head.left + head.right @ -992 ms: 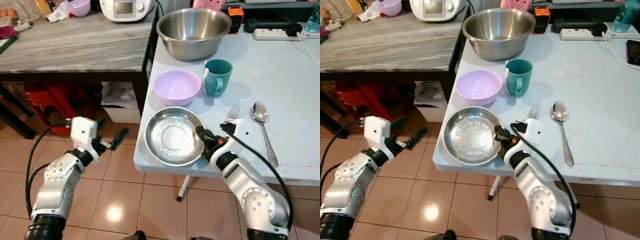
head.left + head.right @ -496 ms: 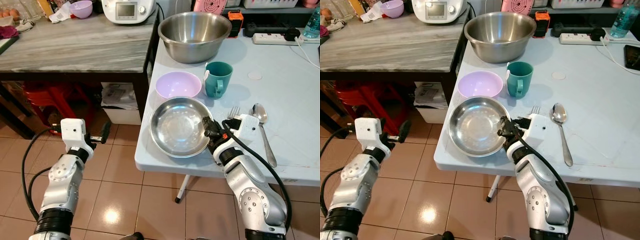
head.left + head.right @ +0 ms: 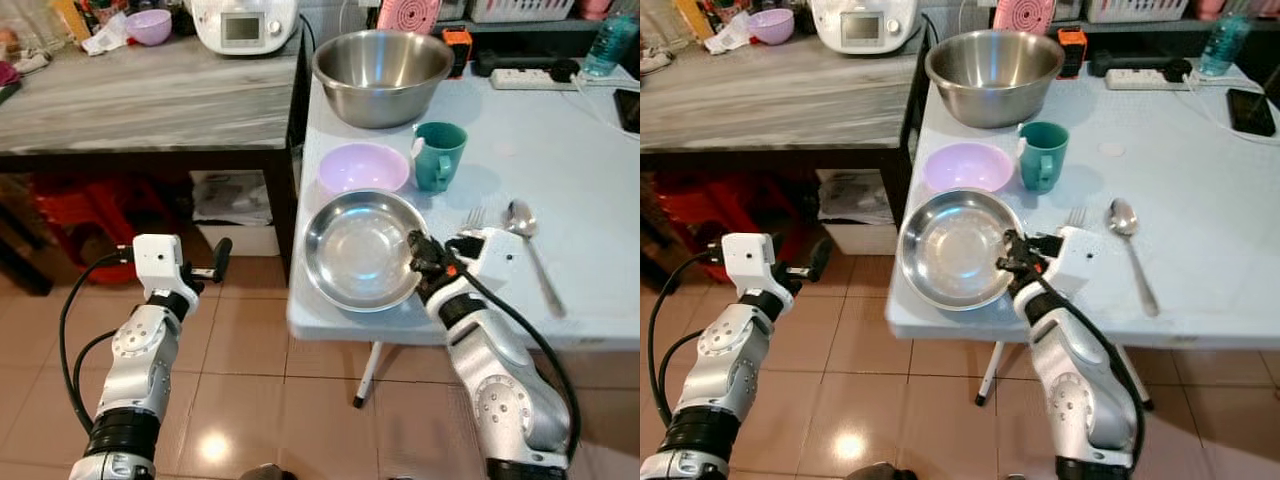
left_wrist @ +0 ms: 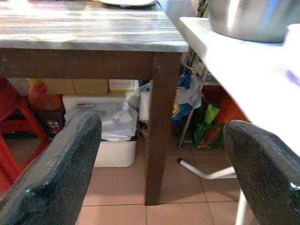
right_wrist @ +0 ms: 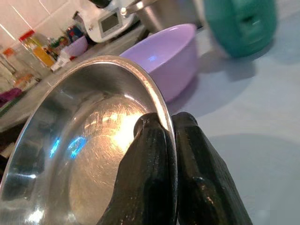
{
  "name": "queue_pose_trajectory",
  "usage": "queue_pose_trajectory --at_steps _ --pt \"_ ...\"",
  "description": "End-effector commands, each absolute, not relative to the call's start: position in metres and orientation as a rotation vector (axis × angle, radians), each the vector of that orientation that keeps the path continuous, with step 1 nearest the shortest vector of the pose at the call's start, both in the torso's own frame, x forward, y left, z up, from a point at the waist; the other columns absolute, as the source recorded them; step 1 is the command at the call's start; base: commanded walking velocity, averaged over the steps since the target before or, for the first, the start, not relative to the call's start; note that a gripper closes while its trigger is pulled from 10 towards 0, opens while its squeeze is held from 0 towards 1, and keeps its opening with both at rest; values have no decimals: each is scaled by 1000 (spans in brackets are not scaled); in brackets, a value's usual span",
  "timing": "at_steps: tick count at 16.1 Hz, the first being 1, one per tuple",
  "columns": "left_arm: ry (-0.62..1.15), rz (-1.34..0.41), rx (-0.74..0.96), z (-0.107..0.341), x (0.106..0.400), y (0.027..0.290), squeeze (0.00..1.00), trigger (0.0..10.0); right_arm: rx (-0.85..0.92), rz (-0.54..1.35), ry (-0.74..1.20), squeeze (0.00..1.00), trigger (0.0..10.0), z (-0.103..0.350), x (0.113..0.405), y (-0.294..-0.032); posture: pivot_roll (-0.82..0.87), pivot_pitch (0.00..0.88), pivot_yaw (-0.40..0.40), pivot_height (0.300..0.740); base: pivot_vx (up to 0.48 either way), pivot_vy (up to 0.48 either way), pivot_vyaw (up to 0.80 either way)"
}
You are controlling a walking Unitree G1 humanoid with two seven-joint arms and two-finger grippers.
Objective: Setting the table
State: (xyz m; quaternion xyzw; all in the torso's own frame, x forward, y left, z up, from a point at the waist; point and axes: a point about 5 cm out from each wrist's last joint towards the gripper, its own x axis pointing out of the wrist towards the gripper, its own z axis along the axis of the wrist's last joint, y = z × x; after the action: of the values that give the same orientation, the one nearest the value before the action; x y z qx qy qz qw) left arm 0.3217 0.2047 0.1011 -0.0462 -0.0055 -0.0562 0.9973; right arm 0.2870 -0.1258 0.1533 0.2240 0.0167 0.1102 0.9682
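A shallow steel plate (image 3: 360,250) is held just above the front left corner of the pale blue table (image 3: 590,170), tilted slightly. My right gripper (image 3: 424,254) is shut on its right rim; in the right wrist view both fingers (image 5: 150,187) pinch the plate rim (image 5: 154,101). Behind the plate sit a lilac bowl (image 3: 363,167), a teal mug (image 3: 438,155) and a big steel mixing bowl (image 3: 381,62). A fork (image 3: 470,217) and a spoon (image 3: 530,250) lie right of my wrist. My left gripper (image 3: 218,262) hangs open over the floor, left of the table.
A wooden counter (image 3: 150,90) stands to the left, carrying an appliance (image 3: 243,22) and a small purple bowl (image 3: 149,26). A power strip (image 3: 530,76) and a phone (image 3: 1249,111) lie at the table's back right. Boxes (image 4: 112,126) and a red stool (image 3: 80,210) sit under the counter.
My right gripper has lifted the steel plate a little. The left arm has swung away from the table. The camera view has shifted.
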Motion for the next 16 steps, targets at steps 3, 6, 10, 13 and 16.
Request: queue_pose_trajectory --at_steps 3,6,10,13,16 --pt "-24 -114 -79 104 324 203 0 10000 455 221 21 0 10000 154 287 -123 -138 94 92 740 0 349 -569" --pt "-25 -116 -80 103 325 202 0 10000 452 213 12 0 10000 154 287 -125 -137 96 93 740 0 349 0" --pt "-31 -113 -87 103 326 198 0 10000 445 225 -9 0 10000 157 289 -124 -136 94 92 740 0 348 0" --pt "-36 -101 -91 103 326 198 0 10000 426 228 -27 0 10000 158 291 -124 -123 90 89 740 0 371 0" --pt "-33 -95 -94 101 325 196 0 10000 422 229 -33 0 10000 159 292 -125 -121 86 84 740 0 375 0"
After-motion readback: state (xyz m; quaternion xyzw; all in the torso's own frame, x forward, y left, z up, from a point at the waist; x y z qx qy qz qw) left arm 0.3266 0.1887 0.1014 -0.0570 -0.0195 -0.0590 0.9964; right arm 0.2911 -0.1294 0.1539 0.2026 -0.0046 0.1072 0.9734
